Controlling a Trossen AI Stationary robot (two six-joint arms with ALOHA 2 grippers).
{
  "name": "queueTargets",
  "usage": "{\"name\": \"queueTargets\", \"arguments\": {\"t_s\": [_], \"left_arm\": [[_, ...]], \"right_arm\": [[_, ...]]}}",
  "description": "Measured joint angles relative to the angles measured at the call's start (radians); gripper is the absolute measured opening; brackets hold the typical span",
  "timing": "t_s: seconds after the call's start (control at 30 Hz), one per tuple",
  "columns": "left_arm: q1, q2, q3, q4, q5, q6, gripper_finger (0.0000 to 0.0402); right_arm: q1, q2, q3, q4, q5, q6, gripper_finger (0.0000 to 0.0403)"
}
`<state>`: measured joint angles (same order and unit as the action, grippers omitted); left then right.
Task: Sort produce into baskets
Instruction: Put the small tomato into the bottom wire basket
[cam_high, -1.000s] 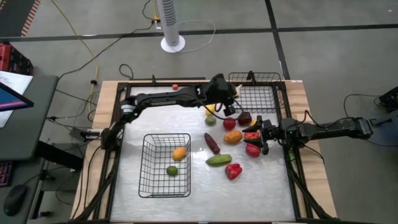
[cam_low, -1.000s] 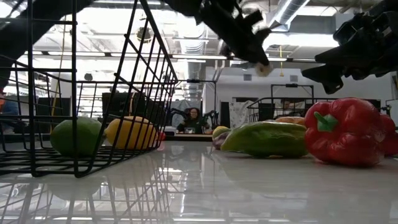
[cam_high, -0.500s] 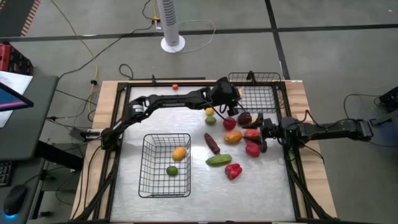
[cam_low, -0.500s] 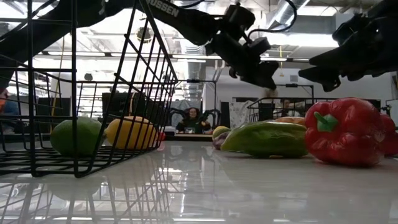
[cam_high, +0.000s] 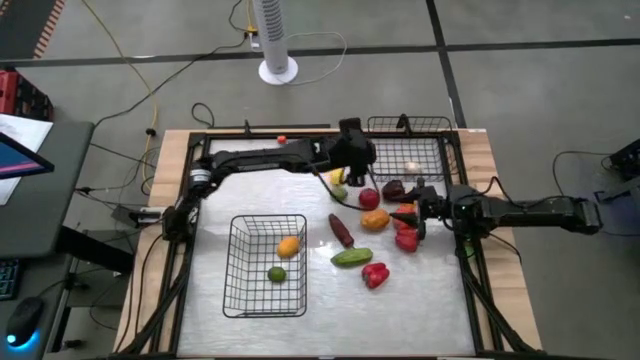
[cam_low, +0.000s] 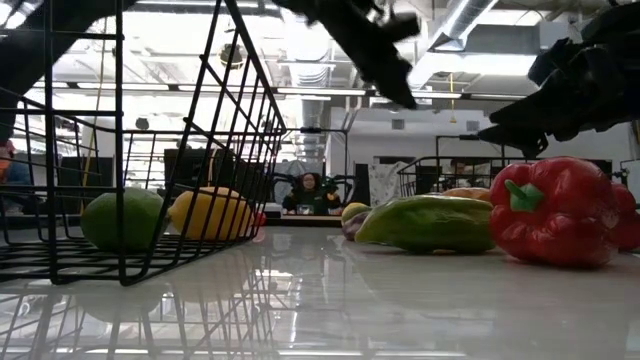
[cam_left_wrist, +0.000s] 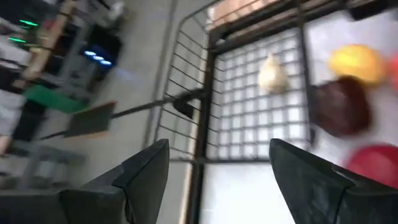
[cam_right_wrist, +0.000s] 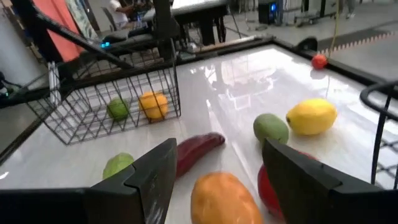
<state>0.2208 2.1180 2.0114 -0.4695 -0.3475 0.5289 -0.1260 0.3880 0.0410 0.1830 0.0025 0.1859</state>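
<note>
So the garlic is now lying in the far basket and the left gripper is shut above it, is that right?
Not quite: the garlic does lie in the far basket, but the left gripper is open, not shut. The left wrist view shows its two fingers spread wide apart with nothing between them.

You're in a robotics lab/workshop: bare concrete floor (cam_high: 520, 30) w/ taped lines, loose cables (cam_high: 120, 75) and a white tower fan (cam_high: 274, 40) beside the table (cam_high: 200, 300). Low view shows exposed ceiling ducts (cam_low: 455, 20), strip lights, more benches, and a person seated at a desk (cam_low: 312, 190) at the back. Laptop (cam_high: 20, 155) on a side stand
</note>
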Motion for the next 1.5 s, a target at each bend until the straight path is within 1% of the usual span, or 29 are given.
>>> {"name": "queueTargets", "arguments": {"t_s": [0.13,0.23,0.37,0.47,0.53,0.6,0.77,0.87,0.93,1.03,1.1,1.17,1.3,1.5], "left_arm": [[0.041,-0.068,-0.002,-0.178,0.170,-0.096,0.0252],[0.076,-0.084,-0.002,-0.252,0.255,-0.153,0.0245],[0.098,-0.079,-0.012,-0.329,0.273,-0.172,0.0237],[0.098,-0.094,-0.104,-0.322,0.258,-0.174,0.0231],[0.099,-0.119,-0.193,-0.278,0.227,-0.173,0.0228],[0.100,-0.172,-0.306,-0.198,0.199,-0.175,0.0226],[0.112,-0.349,-0.602,0.051,0.103,-0.219,0.0220],[0.139,-0.466,-0.744,0.177,0.089,-0.334,0.0220],[0.169,-0.524,-0.802,0.202,0.081,-0.455,0.0220],[0.226,-0.557,-0.829,0.119,0.083,-0.650,0.0220],[0.259,-0.557,-0.827,0.047,0.107,-0.748,0.0220],[0.286,-0.541,-0.812,-0.022,0.113,-0.820,0.0220],[0.329,-0.486,-0.798,-0.101,0.085,-0.892,0.0220],[0.370,-0.423,-0.794,-0.060,0.075,-0.953,0.0220]], "right_arm": [[0.001,0.000,0.000,-0.018,0.000,0.041,0.0265],[0.001,0.000,0.000,-0.028,-0.001,0.068,0.0265],[0.014,0.000,0.000,-0.048,-0.002,0.120,0.0265],[0.051,0.000,-0.018,-0.032,-0.002,0.163,0.0265],[0.082,0.000,-0.032,-0.027,0.017,0.187,0.0265],[0.116,0.000,-0.032,-0.038,0.068,0.204,0.0265],[0.192,0.000,-0.032,-0.028,0.179,0.206,0.0265],[0.218,0.000,-0.033,-0.022,0.214,0.192,0.0265],[0.224,0.000,-0.033,-0.015,0.229,0.178,0.0265],[0.217,-0.001,-0.033,0.014,0.237,0.140,0.0265],[0.205,-0.001,-0.033,0.056,0.237,0.110,0.0265],[0.190,-0.002,-0.022,0.054,0.237,0.075,0.0265],[0.163,-0.002,0.010,0.061,0.209,0.021,0.0265],[0.115,-0.001,0.014,0.102,0.134,-0.044,0.0265]]}}
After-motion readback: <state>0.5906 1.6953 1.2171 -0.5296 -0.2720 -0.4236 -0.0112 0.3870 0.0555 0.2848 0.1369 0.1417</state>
